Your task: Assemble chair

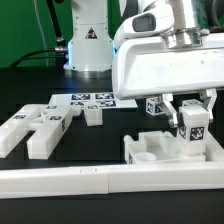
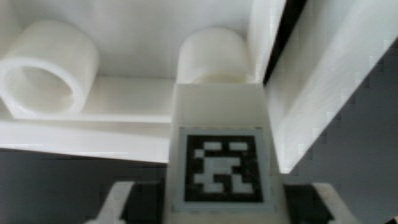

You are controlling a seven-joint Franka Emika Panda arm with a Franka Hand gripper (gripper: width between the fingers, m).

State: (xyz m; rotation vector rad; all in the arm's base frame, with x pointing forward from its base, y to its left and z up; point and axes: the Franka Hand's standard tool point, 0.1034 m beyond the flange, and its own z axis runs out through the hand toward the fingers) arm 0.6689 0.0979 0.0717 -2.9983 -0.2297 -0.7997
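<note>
Up front in the exterior view: long white border rail [image 1: 60, 182], flat across the table. Just behind it, on the exterior view's right, the chair's slab [image 1: 150, 150], blocky, with raised walls. Right above that, gripper [image 1: 192, 117] clamped on a tagged post [image 1: 192, 128], fingers pressed to both flanks, no gap showing. Stands upright, long axis vertical, tag face toward the exterior camera, lower end down at the slab; seated or merely touching, cannot tell from here. From the wrist, looks straight along the post's length toward rounded white forms [image 2: 54, 75] beyond.

Best handled gently now: hold the post plumb, line up square with the socket, turn it about its long axis to screw it in, no letting go before the thread catches. Watch for tilt, likely to jam the fit.

Further back on the exterior view's left, loose pieces [image 1: 35, 130] of the chair, well apart from the slab. Behind those, the marker board [image 1: 95, 100]; farthest of all, the robot base [image 1: 88, 45].
</note>
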